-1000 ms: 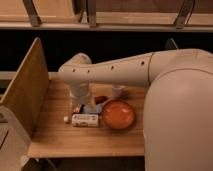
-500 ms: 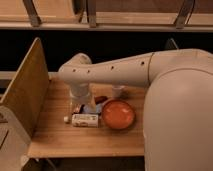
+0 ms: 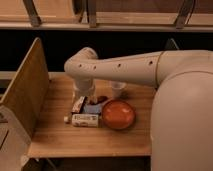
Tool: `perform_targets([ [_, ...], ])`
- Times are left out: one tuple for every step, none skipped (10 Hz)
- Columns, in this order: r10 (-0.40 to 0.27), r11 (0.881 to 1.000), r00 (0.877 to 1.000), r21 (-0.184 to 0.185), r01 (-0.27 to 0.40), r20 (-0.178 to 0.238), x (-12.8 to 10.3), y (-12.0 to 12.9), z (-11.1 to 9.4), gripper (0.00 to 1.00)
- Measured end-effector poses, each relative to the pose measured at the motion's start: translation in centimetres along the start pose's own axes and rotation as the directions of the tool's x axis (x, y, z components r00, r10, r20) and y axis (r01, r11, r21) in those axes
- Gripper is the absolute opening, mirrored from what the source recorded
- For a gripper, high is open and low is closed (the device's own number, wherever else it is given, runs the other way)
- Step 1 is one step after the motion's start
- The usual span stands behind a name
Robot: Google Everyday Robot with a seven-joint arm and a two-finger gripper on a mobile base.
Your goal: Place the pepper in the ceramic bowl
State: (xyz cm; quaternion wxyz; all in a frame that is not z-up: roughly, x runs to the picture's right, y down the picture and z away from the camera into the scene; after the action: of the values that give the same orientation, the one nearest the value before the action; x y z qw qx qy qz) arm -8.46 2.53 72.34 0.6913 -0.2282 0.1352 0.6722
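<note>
One pepper (image 3: 101,99), one ceramic bowl (image 3: 118,114), one small translucent cup (image 3: 118,89), one flat blue square (image 3: 93,108) and one white box (image 3: 85,120) lie on one wooden table (image 3: 65,142). One arm (image 3: 125,67) carries one gripper (image 3: 80,104), raised at the blue square's nine o'clock side and toward ten o'clock from the bowl. One upright wooden panel (image 3: 25,90) stands along the table's nine o'clock edge.

Cream-white rounded arm (image 3: 125,67) with small dark dots, light pincer (image 3: 79,104) at its tip over the table (image 3: 90,140)
</note>
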Motion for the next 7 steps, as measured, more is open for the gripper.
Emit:
perform_targets([
  [0.015, 1.0, 0.997, -0.012, -0.014, 0.078, -2.6, -2.1, -1.2, 0.65],
  [0.035, 0.999, 0.991, -0.026, -0.031, 0.129, -4.1, -3.5, -2.0, 0.65],
  [0.058, 0.998, 0.982, -0.035, -0.053, 0.179, -5.5, -5.4, -2.9, 0.65],
  [0.063, 0.998, 0.98, -0.039, -0.057, 0.188, -5.8, -5.6, -3.1, 0.65],
  [0.062, 0.998, 0.98, -0.04, -0.056, 0.188, -5.8, -5.5, -3.1, 0.65],
  [0.057, 0.998, 0.981, -0.043, -0.05, 0.186, -5.7, -5.1, -3.1, 0.65],
  [0.073, 0.997, 0.98, -0.046, -0.066, 0.186, -5.8, -5.2, -3.0, 0.65],
])
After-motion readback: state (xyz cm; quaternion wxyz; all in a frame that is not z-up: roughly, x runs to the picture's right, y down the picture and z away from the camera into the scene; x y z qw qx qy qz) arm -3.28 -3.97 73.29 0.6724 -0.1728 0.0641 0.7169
